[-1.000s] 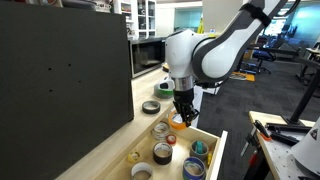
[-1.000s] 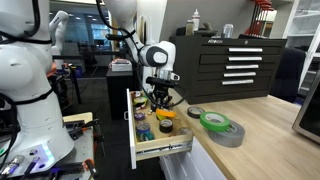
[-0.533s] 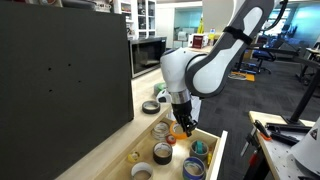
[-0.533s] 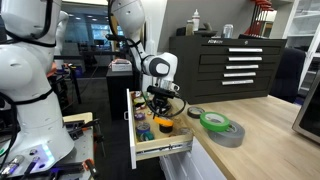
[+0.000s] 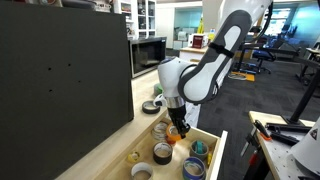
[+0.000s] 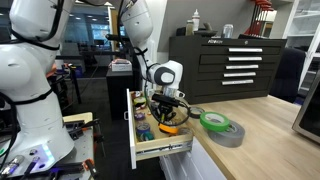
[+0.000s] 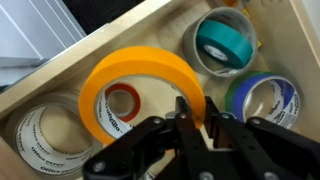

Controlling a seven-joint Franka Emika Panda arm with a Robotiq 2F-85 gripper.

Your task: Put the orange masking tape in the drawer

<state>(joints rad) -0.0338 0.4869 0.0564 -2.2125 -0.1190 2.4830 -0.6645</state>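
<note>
My gripper (image 7: 198, 112) is shut on the rim of the orange masking tape (image 7: 140, 75), a hollow orange ring, and holds it low inside the open drawer (image 7: 60, 70). In both exterior views the gripper (image 5: 178, 127) (image 6: 165, 112) reaches down into the drawer (image 5: 215, 150) (image 6: 165, 152), and the orange tape (image 5: 178, 135) (image 6: 166, 125) shows at its fingertips. The drawer has pale wood sides and a white front panel and holds several tape rolls.
In the drawer lie a teal roll (image 7: 225, 40), a blue roll (image 7: 268, 97), a small red roll (image 7: 122, 103) and a white printed roll (image 7: 45, 135). On the wooden counter sit a green tape roll (image 6: 213, 121) and a dark roll (image 5: 151, 107).
The arm has lowered the gripper and the orange tape deeper into the drawer. The grip stays shut on the tape.
</note>
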